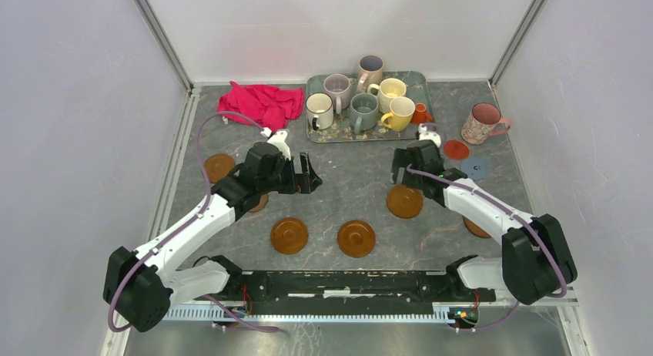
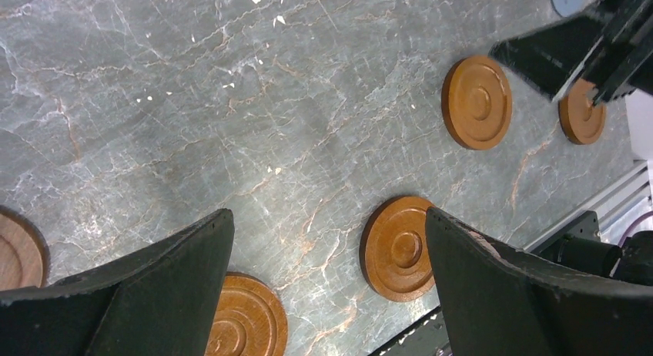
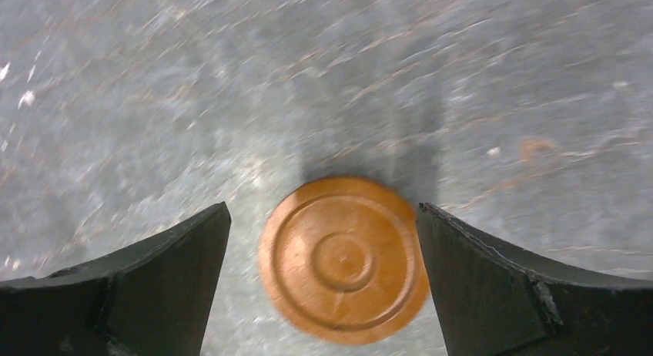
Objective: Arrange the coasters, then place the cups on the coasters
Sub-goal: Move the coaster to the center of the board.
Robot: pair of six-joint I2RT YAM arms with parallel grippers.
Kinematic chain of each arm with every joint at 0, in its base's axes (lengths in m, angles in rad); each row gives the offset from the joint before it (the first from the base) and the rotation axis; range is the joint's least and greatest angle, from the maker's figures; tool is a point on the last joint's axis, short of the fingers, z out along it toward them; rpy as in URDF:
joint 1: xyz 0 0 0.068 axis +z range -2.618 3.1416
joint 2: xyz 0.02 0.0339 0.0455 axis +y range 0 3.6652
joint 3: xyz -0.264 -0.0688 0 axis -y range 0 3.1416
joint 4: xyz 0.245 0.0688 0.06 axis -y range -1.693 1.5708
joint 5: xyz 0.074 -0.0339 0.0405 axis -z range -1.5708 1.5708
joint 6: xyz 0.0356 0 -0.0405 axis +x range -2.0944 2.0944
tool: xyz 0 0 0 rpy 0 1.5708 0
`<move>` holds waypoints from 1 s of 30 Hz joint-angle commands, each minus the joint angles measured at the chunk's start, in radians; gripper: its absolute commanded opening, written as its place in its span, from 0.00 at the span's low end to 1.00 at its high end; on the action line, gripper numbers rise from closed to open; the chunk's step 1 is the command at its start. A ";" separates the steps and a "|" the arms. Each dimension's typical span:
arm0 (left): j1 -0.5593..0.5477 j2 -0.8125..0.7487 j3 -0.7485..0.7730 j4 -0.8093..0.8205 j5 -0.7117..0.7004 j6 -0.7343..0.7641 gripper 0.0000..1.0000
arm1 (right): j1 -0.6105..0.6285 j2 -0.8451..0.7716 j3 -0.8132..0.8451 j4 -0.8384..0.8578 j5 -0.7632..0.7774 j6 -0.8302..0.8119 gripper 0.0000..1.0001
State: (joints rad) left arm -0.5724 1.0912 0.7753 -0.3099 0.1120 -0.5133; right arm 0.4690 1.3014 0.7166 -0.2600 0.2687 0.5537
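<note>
One big grey marbled table [image 1: 346, 179] and nothing's paired up yet, so I'd say we're in the coaster-arranging half of the job. At the back sits the teal tray [image 1: 422, 85] with six mugs crowded on it, cream mug [image 1: 319, 109] and grey-green mug [image 1: 363, 112] at the front, plus the tiny orange cup [image 1: 420, 113] at its right edge. The red cloth [image 1: 260, 103] is bunched up left of the tray, and the pink floral mug [image 1: 483, 123] stands alone on the table off to the right.

The left gripper [image 1: 310, 176] hangs over bare tabletop, jaws spread wide, nothing in them. The right gripper [image 1: 400, 172] is also wide open and empty, right above one amber coaster [image 3: 343, 260], which shows up between the fingers in the wrist view (pretty blurry though).

The other amber discs are scattered across the near half, two of them partly under the arms. The red coaster [image 1: 456, 149] and blue coaster [image 1: 474, 168] sit near the floral mug.

My guess for the next move: right arm drops straight down and pinches that disc by its rim. It's thin and flat on a smooth top, so the fingertips need to get really low or it'll just skate away
</note>
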 commanded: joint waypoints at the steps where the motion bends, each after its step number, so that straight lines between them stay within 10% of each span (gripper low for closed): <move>1: 0.006 -0.023 0.050 -0.016 0.008 0.095 1.00 | -0.116 0.021 0.064 0.031 0.008 -0.067 0.98; 30: 0.012 -0.060 0.036 -0.009 0.031 0.107 1.00 | -0.572 0.476 0.439 0.173 -0.014 -0.181 0.98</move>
State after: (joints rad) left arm -0.5667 1.0565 0.7902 -0.3382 0.1139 -0.4500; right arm -0.0734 1.7428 1.0916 -0.1223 0.2539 0.4049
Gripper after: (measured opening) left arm 0.994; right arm 0.982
